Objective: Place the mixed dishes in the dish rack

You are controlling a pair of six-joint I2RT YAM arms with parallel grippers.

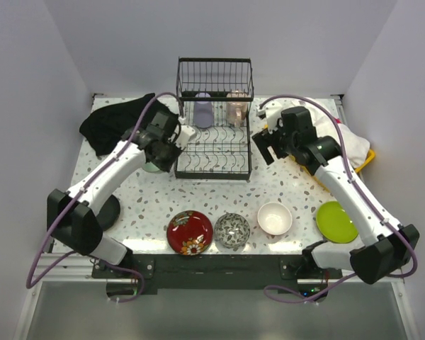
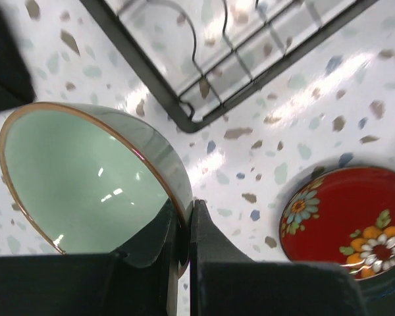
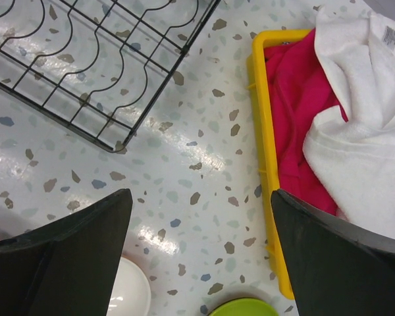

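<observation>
My left gripper point(image 2: 184, 207) is shut on the rim of a pale green bowl point(image 2: 72, 178), one finger inside and one outside, with the bowl tilted. This is just left of the black wire dish rack point(image 1: 214, 134), at its front corner point(image 2: 204, 66). A lavender mug point(image 1: 203, 112) and a pinkish mug point(image 1: 236, 108) sit in the rack. Along the front lie a red floral bowl point(image 1: 190, 231), a black-white patterned bowl point(image 1: 231, 229), a white bowl point(image 1: 275, 217) and a lime green plate point(image 1: 336, 221). My right gripper point(image 3: 201, 194) stands open over bare table right of the rack.
A yellow tray point(image 3: 263, 131) with pink and white cloths stands at the right edge. A black cloth point(image 1: 113, 120) lies at the back left. White walls close in the table on three sides.
</observation>
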